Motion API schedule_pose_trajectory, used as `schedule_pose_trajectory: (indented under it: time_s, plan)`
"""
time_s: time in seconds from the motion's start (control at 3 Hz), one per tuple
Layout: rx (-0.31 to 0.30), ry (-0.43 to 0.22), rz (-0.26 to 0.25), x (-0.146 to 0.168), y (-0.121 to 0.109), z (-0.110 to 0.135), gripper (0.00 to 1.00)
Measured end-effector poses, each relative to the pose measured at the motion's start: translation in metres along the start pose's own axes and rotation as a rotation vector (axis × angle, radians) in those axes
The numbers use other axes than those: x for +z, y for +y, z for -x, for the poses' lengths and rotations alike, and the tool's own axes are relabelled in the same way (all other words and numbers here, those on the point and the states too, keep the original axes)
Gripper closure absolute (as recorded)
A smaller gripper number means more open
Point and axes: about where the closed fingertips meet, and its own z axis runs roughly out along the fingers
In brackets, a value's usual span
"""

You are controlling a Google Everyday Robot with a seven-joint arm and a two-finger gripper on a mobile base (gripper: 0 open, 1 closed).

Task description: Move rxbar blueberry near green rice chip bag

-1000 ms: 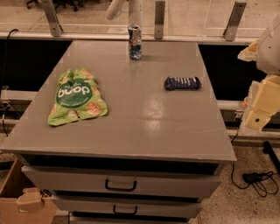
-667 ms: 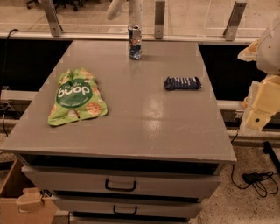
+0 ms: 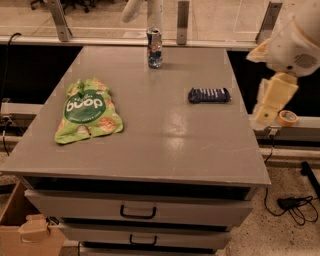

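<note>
The rxbar blueberry [image 3: 209,95] is a small dark navy bar with white lettering, lying flat on the right side of the grey table [image 3: 165,150]. The green rice chip bag [image 3: 87,111] lies flat on the left side, far from the bar. My gripper [image 3: 144,11] hangs at the right side of the view, just past the table's right edge and to the right of the bar. Its two pale fingers stand apart with nothing between them. It is well away from the bar and the bag.
A blue-and-silver drink can [image 3: 154,48] stands upright at the table's far edge. My cream arm body [image 3: 280,65] rises off the right side of the table. A tape roll [image 3: 287,118] lies on a ledge at right. Drawers [image 3: 137,212] are below the front edge.
</note>
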Motion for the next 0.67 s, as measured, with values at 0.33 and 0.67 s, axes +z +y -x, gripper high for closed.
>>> schedule_pose_trajectory:
  time_s: [0.33, 0.67]
  plan:
    - [0.002, -0.070, 0.053, 0.043, -0.034, 0.011, 0.00]
    - [0.038, -0.140, 0.091, 0.088, -0.066, 0.019, 0.00]
